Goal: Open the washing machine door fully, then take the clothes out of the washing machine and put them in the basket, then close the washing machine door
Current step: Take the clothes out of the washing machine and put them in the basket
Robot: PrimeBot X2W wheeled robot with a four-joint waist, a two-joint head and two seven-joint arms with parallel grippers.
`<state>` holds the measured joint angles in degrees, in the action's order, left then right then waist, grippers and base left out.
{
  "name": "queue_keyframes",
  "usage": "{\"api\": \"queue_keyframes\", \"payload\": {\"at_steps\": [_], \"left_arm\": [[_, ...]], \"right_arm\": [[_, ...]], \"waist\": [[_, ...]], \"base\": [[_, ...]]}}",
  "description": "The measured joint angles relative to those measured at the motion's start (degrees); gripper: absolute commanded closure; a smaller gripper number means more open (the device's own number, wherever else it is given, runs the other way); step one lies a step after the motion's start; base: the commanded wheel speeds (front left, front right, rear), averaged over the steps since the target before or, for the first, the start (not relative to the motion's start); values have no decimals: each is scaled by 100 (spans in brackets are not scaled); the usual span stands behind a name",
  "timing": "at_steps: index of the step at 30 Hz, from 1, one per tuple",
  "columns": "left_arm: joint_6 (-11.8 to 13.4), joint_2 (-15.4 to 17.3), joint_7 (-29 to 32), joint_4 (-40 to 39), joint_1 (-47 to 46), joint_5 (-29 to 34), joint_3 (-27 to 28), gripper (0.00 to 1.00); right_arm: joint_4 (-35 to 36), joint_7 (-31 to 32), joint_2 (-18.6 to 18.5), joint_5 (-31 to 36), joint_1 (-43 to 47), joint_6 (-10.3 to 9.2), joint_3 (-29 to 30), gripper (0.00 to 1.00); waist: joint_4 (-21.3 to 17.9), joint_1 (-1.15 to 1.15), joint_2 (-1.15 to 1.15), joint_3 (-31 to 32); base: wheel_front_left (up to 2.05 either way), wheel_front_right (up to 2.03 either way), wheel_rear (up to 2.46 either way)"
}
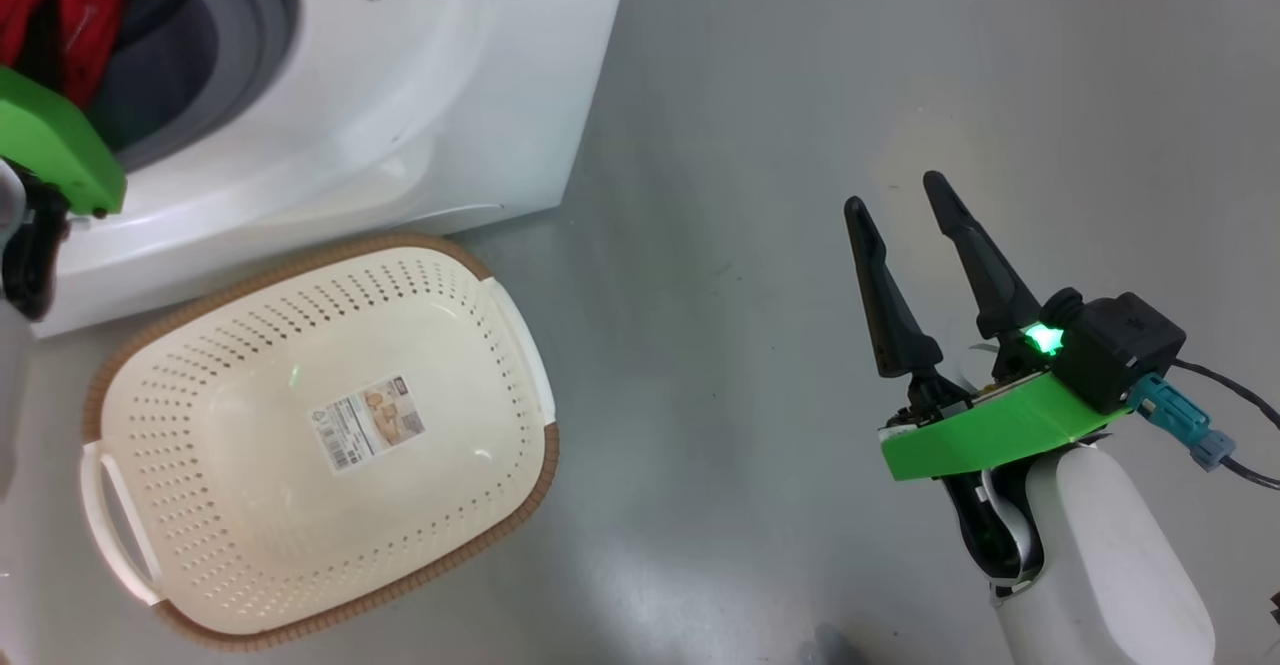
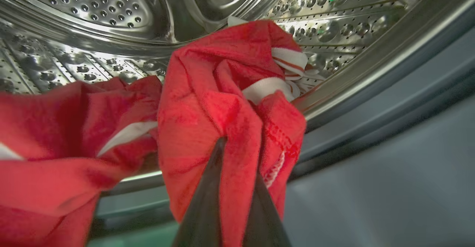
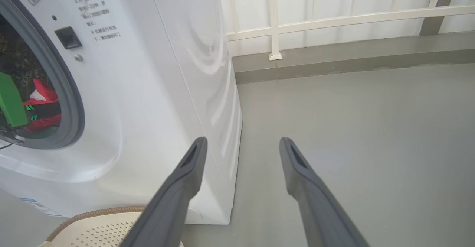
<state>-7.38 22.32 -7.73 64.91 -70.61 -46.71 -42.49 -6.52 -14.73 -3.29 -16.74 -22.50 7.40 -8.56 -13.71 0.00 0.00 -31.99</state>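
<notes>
One hand is gripping, one waiting.
The left hand (image 2: pixel 237 158) is clamping on bright red, white-striped clothes (image 2: pixel 207 91) inside the big white front-loading washing machine (image 1: pixel 450 95), far left; the right hand (image 1: pixel 895 195) is hovering, fingers apart, right of the cream perforated plastic basket (image 1: pixel 300 255) waiting beside it.

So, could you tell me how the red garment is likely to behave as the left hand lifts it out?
Probably floppy: the garment bunches in folds where the left hand pinches it, so it should drape and trail. Likely light, as the fabric looks thin. It may drag the second red piece beside it, or snag on the drum lip.
</notes>
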Motion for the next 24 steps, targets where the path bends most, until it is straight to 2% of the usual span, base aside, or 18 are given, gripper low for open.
{"api": "queue_keyframes", "payload": {"at_steps": [10, 17, 24], "left_arm": [[0, -124, -557, -147, 400, -397, -134, 100], [0, -131, -656, -445, 822, -697, -105, 100], [0, -82, -658, -1172, 1268, -624, 521, 100]], "right_arm": [[-114, 0, 0, 230, 41, 0, 18, 0], [-211, 0, -1, 312, 253, 0, 124, 0], [-241, 0, -1, 402, 420, 0, 182, 0]], "waist": [[182, 0, 0, 383], [354, 0, 0, 716], [578, 0, 0, 964]], "base": [[0, 0, 0], [0, 0, 0], [0, 0, 0]]}}
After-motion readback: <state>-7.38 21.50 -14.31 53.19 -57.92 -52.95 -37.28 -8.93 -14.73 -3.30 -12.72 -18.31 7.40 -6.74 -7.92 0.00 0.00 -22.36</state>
